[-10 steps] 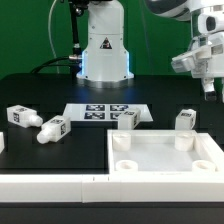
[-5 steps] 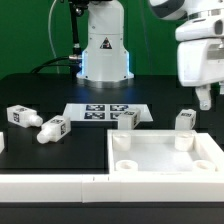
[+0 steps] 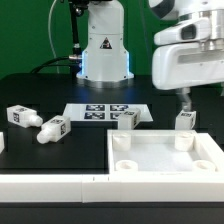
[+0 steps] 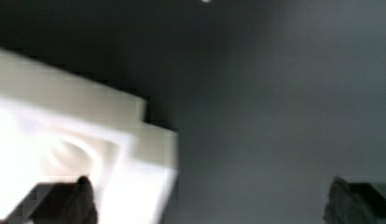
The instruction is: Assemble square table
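Note:
The white square tabletop (image 3: 165,157) lies rim-up at the front right, with round sockets in its corners. One tagged white leg (image 3: 185,121) lies on its side behind its far right corner. Two legs (image 3: 20,116) (image 3: 51,130) lie at the exterior view's left, and another (image 3: 127,118) rests by the marker board. My gripper (image 3: 188,102) hangs open above bare table, to the right of the lying leg, holding nothing. In the wrist view its dark fingertips (image 4: 62,200) stand wide apart around the gripper's middle (image 4: 216,202). A tabletop corner with a socket (image 4: 74,150) lies beside one of them.
The marker board (image 3: 100,110) lies flat in front of the robot base (image 3: 105,55). Long low white border bars (image 3: 50,186) run along the front. A small white object (image 3: 2,143) sits at the exterior view's left edge.
The hand has swung toward the exterior view's left and come lower, now over bare table near the lying leg behind the tabletop's far right corner. Its jaws have stayed open.

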Robot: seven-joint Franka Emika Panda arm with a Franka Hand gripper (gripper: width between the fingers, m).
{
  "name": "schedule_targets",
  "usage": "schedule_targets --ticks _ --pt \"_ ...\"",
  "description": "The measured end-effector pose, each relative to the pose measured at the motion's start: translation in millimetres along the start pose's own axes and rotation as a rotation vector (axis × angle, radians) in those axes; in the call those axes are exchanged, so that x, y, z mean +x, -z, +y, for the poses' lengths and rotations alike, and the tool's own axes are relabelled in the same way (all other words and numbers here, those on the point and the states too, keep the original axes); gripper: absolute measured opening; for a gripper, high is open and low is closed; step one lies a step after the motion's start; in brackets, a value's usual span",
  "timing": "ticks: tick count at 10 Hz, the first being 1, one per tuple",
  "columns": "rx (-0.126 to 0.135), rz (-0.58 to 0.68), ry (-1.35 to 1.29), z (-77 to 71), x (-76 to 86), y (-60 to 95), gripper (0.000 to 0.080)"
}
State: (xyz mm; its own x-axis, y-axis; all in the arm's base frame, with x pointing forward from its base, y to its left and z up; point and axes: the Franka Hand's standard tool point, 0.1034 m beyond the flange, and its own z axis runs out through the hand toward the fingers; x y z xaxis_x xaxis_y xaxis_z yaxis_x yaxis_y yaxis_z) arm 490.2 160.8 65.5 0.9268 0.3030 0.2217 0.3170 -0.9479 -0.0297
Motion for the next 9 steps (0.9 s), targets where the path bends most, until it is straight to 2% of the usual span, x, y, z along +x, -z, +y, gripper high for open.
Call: schedule_targets --ticks 2,3,4,5,6,7,8,9 --pt "0.007 -0.020 -0.312 2.4 -9.0 -1.1 0.0649" --pt "0.009 -0.042 -0.456 8.6 -15.4 -2.4 0.0649" --pt "0.006 0.004 -0.456 29.9 -9.9 0.3 0.0649" --pt "0.012 0.009 -0.555 34.7 -10.2 0.0 0.0649" --pt "0.016 0.007 -0.574 30.6 -10.2 -0.4 0.0649" --pt "0.017 -0.016 -0.584 32.1 -14.0 -2.9 0.0649" --pt "0.022 -0.112 -0.624 38.7 -24.8 -9.0 0.0649" --pt "0.028 -0.172 -0.665 39.9 -24.9 -8.8 0.0649"
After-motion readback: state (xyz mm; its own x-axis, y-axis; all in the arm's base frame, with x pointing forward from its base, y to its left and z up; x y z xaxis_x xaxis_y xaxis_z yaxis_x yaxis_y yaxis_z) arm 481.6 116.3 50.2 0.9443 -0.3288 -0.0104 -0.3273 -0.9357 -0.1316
